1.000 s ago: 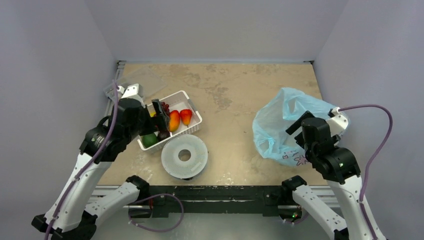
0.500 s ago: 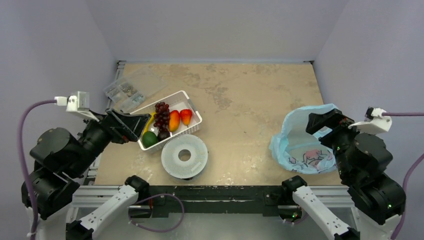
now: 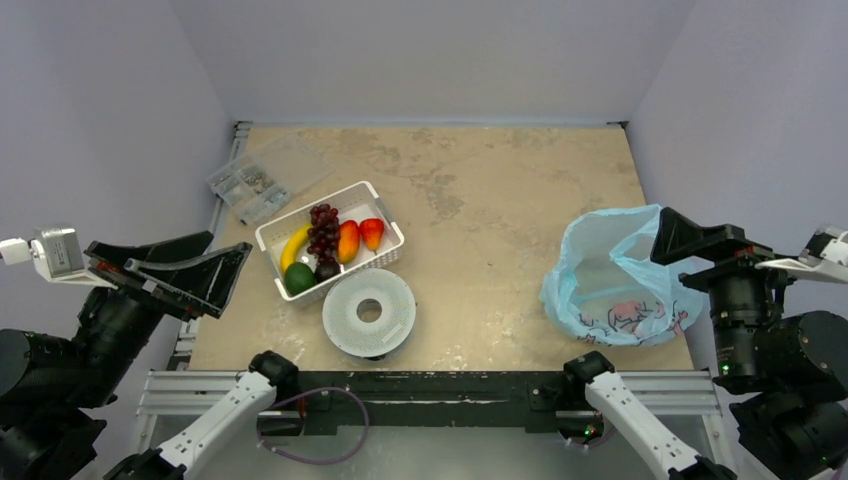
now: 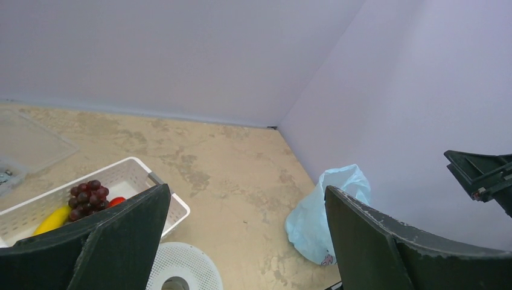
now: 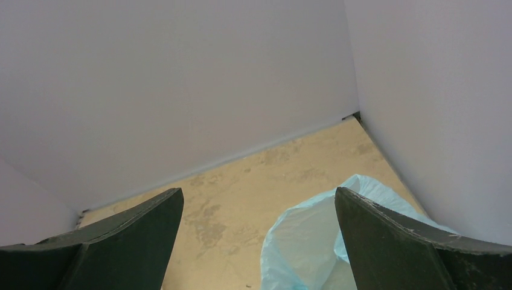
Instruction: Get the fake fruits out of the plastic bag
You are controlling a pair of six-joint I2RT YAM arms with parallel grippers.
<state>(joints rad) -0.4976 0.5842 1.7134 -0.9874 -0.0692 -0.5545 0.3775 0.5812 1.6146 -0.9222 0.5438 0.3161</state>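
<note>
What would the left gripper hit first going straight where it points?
Likely the wall beyond the table; the open left gripper aims over the table toward it, though depth is unclear.

Your view | left pincer (image 3: 222, 262), right pincer (image 3: 690, 240): matte-black wedge fingers (image 4: 90, 241), scuffed edges | arm shells (image 3: 215, 425): white | joints (image 3: 275, 365): black | camera block (image 3: 58, 250): white | cable (image 3: 320, 390): purple

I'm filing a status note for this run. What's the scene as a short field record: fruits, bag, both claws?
fake fruits: all visible ones in the white basket
plastic bag: slumped on the table, right side, ungripped
left claw: open, holding nothing
right claw: open, holding nothing
</note>
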